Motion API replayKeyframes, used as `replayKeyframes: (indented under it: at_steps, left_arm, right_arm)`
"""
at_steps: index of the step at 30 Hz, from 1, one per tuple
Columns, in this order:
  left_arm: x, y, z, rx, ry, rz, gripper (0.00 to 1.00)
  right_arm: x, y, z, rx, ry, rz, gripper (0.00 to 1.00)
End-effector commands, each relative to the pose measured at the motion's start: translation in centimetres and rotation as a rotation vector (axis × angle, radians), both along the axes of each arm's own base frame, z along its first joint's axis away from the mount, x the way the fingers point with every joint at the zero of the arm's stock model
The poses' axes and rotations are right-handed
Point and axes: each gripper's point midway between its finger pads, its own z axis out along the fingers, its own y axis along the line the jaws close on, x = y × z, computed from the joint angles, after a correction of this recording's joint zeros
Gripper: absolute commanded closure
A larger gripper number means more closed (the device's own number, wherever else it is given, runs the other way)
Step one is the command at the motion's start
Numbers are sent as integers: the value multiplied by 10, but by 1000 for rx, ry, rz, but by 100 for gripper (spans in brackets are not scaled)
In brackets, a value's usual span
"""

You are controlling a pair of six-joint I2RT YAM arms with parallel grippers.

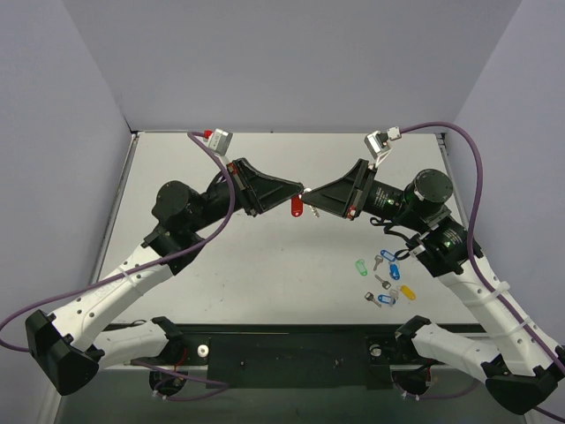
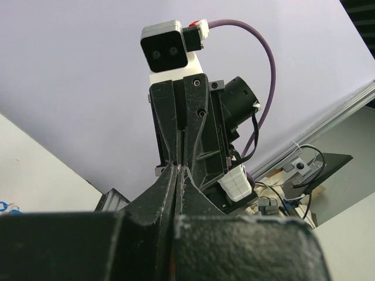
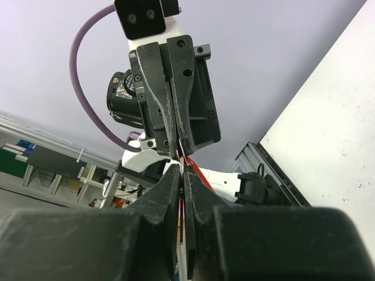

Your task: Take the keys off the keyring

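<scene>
Keyring [image 1: 297, 208]: aloft over the middle of the table [image 1: 221, 283], red tag dangling just beneath the spot where both sets of fingertips meet. Looks featherlight and stiff, the smooth plastic likely slick, the thin split ring springy and easy to bend out of shape if wrenched. Key small and silver, hanging just right of the tag, below the pinch. Best taken by the flat of the tag on one side and the key's head on the other, then wound round the coil rather than tugged straight off.

Left gripper [image 1: 302, 187]: clenched tight, no gap between the pads, seemingly on the ring end of the tag. Right gripper [image 1: 312, 195]: likewise clamped, tip to tip with the left, a red-and-pale sliver nipped between its fingers [image 3: 167, 196] in the right wrist view.

Further out, loose coloured tags [image 1: 388, 259] and spare keys lying on the table well apart from the pinch, near the right arm.
</scene>
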Motion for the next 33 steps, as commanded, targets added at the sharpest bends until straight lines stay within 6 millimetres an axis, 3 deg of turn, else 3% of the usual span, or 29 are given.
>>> replayKeyframes:
  at_steps: [1,6,9,17,28,30,32,33]
  left_arm:
    - [-17,7,32,-53,-83,-23,100]
    - [-16,4,29,21,-85,-22,100]
    - [-16,0,14,104,-71,-34,100]
    - [-31,-4,2,211,-100,-129,100]
    - [-37,-7,-1,236,-104,-182,100]
    - [-36,-5,3,226,-102,-164,92]
    - [-32,-4,4,218,-98,-138,61]
    - [-33,-3,6,213,-103,-133,54]
  right_arm:
    - [-5,0,11,25,-53,14,100]
    - [-5,-1,8,-7,-63,9,100]
    - [-7,-3,6,-38,-65,5,100]
    - [-8,-4,3,-65,-74,5,100]
    - [-9,-3,1,-72,-70,5,100]
    - [-9,-3,2,-71,-71,5,100]
    - [-9,-2,1,-72,-70,8,100]
    - [-9,-2,2,-71,-71,6,100]
